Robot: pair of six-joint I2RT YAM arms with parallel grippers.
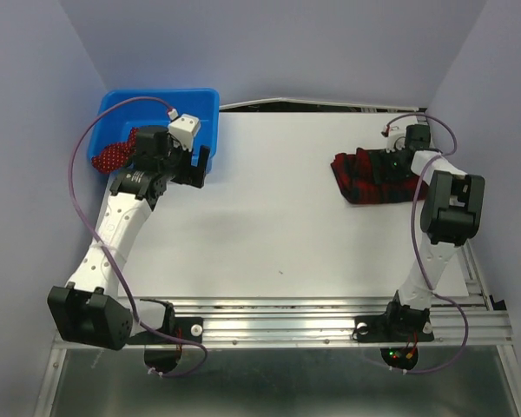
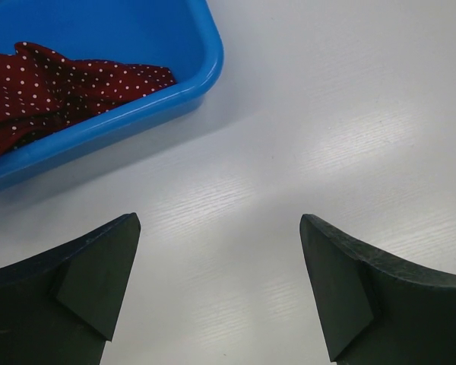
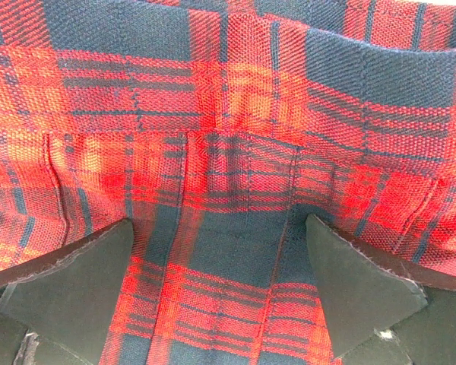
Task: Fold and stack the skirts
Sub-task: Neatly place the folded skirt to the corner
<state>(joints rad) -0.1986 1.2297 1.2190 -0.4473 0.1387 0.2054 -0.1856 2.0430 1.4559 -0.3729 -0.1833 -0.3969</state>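
Tartan skirt lies bunched at the upper right of the worktop, and the right pincer hangs spread wide close over its pleats, with cloth filling the wrist view between the fingers. Dotted red skirt sits crumpled inside the blue bin at the upper left. The left pincer, also spread wide, is over bare worktop just beside the bin's corner, the bin wall between it and that cloth.
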